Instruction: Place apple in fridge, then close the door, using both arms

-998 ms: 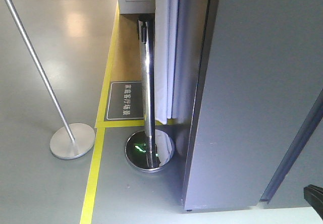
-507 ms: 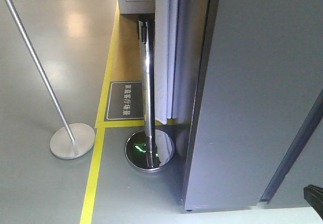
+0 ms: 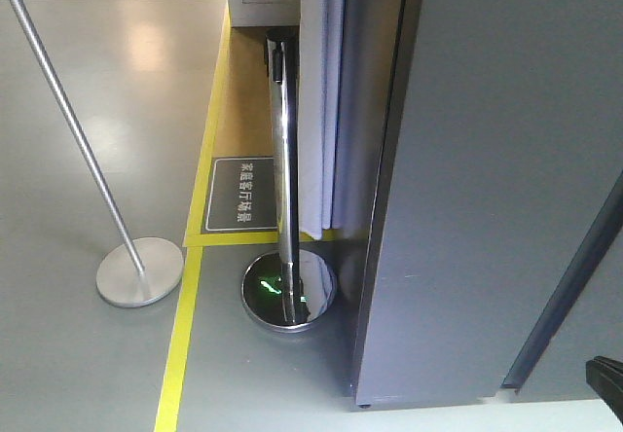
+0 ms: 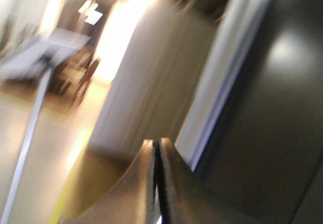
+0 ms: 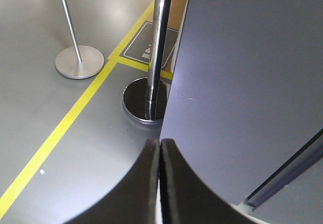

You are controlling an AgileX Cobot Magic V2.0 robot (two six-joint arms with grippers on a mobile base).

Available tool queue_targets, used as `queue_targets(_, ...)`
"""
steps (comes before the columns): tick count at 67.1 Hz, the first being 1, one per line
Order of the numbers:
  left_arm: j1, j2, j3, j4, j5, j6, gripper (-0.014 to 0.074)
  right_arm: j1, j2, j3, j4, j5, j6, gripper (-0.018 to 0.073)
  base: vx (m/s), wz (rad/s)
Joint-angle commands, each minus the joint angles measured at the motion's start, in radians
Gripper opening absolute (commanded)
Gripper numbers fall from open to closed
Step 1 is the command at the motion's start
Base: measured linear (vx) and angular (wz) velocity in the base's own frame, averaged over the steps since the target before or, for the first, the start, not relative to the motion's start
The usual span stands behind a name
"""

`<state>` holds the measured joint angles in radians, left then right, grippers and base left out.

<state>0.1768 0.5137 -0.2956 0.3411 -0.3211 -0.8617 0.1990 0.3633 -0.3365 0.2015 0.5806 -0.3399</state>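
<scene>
- Across the right half of the front-facing view, the dark grey side of the fridge (image 3: 496, 179) is seen standing on the grey floor (image 3: 88, 354), with its base reaching almost to the lower edge.
- At the lower right, a slanted dark grey panel edge (image 3: 569, 281) is seen; whether it belongs to the door cannot be told.
- Just left of the fridge, a chrome stanchion post (image 3: 283, 160) is seen on a round mirrored base (image 3: 289, 291), with a white curtain (image 3: 316, 101) hanging between the post and the fridge.
- Further left, a thinner matte metal pole (image 3: 68, 121) is seen leaning away from its flat disc base (image 3: 139, 270).
- Yellow floor tape (image 3: 185, 325) is laid beside the two bases, and a dark floor sign (image 3: 241, 194) with white characters is framed by it.
- The left gripper (image 4: 157, 151) is shown in a blurred wrist view with its two fingers pressed together and nothing between them, a dark glossy surface lying to its right.
- The right gripper (image 5: 159, 148) is likewise shown fully closed and empty, pointed at the lower corner of the fridge's grey side, near the mirrored base.
- A small black part (image 3: 605, 376) is visible at the lower right corner of the front view.
- The apple is not shown in any view, so its place cannot be told.
</scene>
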Motion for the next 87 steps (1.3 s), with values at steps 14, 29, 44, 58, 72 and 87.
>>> queue_targets(14,-0.051,-0.141,0.178,-0.139,-0.027,0.196,-0.0008,0.002,0.006,-0.030,0.002,-0.064,-0.005,-0.0006,0.00,0.00)
queue_targets(29,-0.060,-0.255,0.332,-0.140,-0.018,0.193,-0.0008,0.002,0.006,-0.030,0.002,-0.064,-0.005,-0.0006,0.00,0.00)
queue_targets(44,-0.116,-0.290,0.338,-0.140,0.217,0.292,-0.0008,0.002,0.006,-0.030,0.002,-0.064,-0.005,-0.0006,0.00,0.00)
queue_targets(58,-0.121,-0.314,0.338,-0.138,0.347,0.458,-0.0008,0.002,0.006,-0.030,0.002,-0.064,-0.005,-0.0006,0.00,0.00)
queue_targets(72,-0.121,-0.415,0.338,-0.137,0.360,0.647,-0.0008,0.002,0.006,-0.030,0.002,-0.064,-0.005,-0.0006,0.00,0.00)
queue_targets(87,-0.121,-0.532,0.338,-0.147,0.382,0.773,-0.0008,0.002,0.006,-0.030,0.002,-0.064,-0.005,-0.0006,0.00,0.00)
